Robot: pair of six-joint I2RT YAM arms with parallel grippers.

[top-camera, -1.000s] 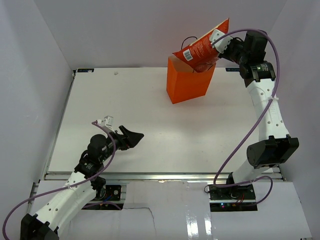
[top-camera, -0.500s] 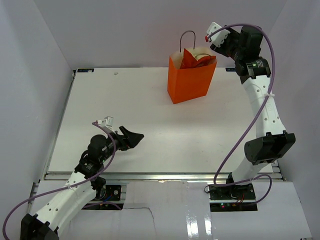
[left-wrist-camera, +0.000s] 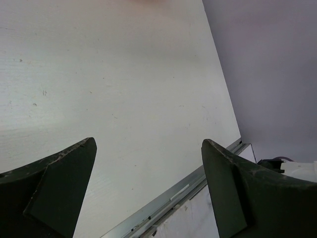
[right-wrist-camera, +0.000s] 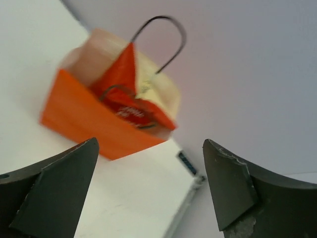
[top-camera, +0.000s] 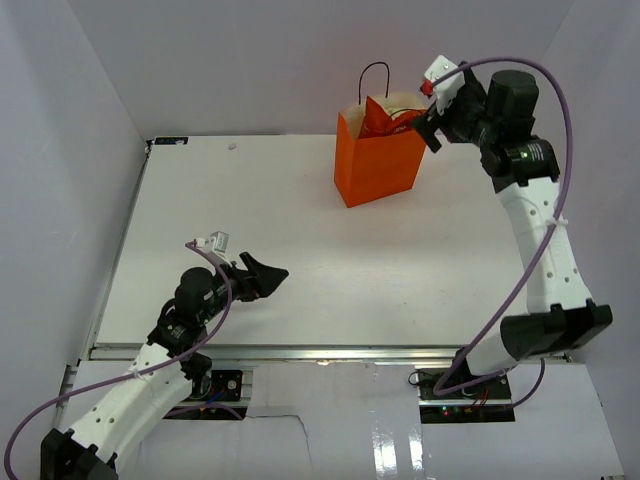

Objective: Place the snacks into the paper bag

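The orange paper bag (top-camera: 376, 170) stands upright at the back of the table, its black loop handle (top-camera: 376, 72) sticking up. A red-orange chip bag (top-camera: 378, 117) sits inside it, its top poking above the rim. My right gripper (top-camera: 428, 128) hangs open just right of the bag's mouth, holding nothing. In the right wrist view the paper bag (right-wrist-camera: 84, 124) and the chip bag (right-wrist-camera: 127, 94) lie ahead of the open right gripper (right-wrist-camera: 149, 143). My left gripper (top-camera: 262, 275) rests open and empty over the near left of the table, and the left wrist view shows only bare table between the left gripper (left-wrist-camera: 148, 142) fingers.
The white table (top-camera: 250, 220) is boxed in by pale walls on the left, back and right. Its metal front edge (left-wrist-camera: 173, 196) runs close under the left gripper. A purple cable (top-camera: 520, 260) loops along the right arm.
The right gripper has opened and let go of the chip bag, which dropped from above the rim into the paper bag. The right wrist then shifted slightly toward the front. The left arm stayed put.
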